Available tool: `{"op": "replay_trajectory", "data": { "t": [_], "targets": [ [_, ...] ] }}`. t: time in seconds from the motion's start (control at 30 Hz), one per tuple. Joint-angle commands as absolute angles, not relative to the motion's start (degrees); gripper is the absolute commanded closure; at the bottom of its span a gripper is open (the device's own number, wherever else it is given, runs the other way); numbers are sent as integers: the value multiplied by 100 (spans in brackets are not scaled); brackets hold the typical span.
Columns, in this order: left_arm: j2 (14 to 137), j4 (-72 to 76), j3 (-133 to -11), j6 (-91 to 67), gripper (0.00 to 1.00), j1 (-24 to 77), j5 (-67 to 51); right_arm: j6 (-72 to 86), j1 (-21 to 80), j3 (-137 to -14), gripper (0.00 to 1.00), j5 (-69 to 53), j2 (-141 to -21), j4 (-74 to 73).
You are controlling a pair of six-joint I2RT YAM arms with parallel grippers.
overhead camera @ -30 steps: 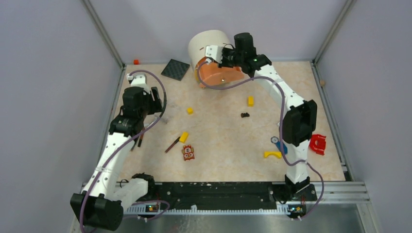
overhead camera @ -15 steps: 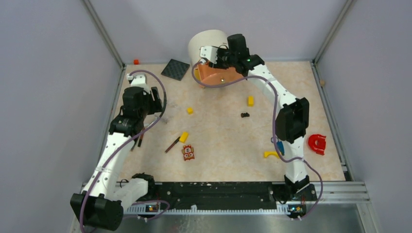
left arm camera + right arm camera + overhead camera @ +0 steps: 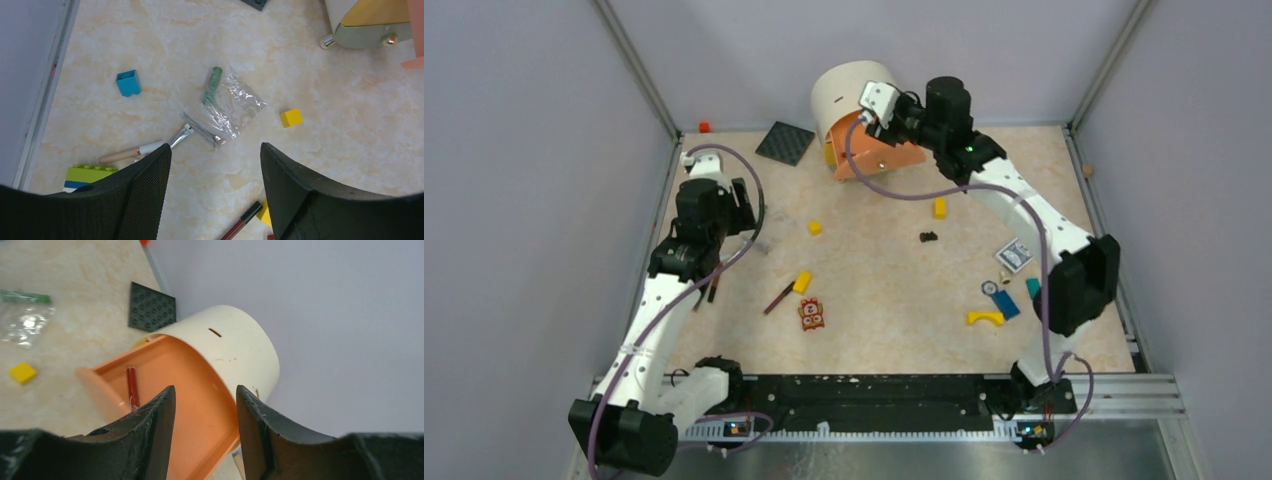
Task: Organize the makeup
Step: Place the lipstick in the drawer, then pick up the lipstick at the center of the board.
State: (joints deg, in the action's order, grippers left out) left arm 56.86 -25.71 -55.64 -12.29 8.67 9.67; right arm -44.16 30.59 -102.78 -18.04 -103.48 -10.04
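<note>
The cream round organizer (image 3: pixel 852 92) stands at the back with its orange drawer (image 3: pixel 876 150) pulled out. My right gripper (image 3: pixel 870 118) hovers over it, open and empty (image 3: pixel 205 388). A red stick (image 3: pixel 132 382) lies inside the orange drawer (image 3: pixel 170 375). My left gripper (image 3: pixel 215 146) is open above the left side of the table, holding nothing. Below it lie a green tube (image 3: pixel 214 85), a beige-handled brush (image 3: pixel 135 151) and a red pencil with a black cap (image 3: pixel 245 220). A small white box (image 3: pixel 1014 254) lies at the right.
A crumpled clear wrapper (image 3: pixel 235 102) lies by the green tube. Yellow blocks (image 3: pixel 803 282), an orange owl tile (image 3: pixel 811 314), a black studded plate (image 3: pixel 785 143), a blue block (image 3: pixel 128 82) and a lime brick (image 3: pixel 87 173) are scattered about. Walls enclose three sides.
My right gripper has gone from shut to open over the orange drawer. The right arm's elbow swung right, uncovering the small white box and hiding a red piece.
</note>
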Motion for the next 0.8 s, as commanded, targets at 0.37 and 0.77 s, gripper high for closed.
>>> {"op": "replay_trajectory", "data": {
  "t": [0.37, 0.77],
  "targets": [
    [5544, -3033, -5818, -2188, 28, 48, 2132, -5267, 4381, -8411, 51, -4820, -9843, -1676],
    [5298, -3243, -5884, -2357, 26, -256, 3016, -6372, 5571, -10095, 50, -4657, -11876, -3698]
  ]
}}
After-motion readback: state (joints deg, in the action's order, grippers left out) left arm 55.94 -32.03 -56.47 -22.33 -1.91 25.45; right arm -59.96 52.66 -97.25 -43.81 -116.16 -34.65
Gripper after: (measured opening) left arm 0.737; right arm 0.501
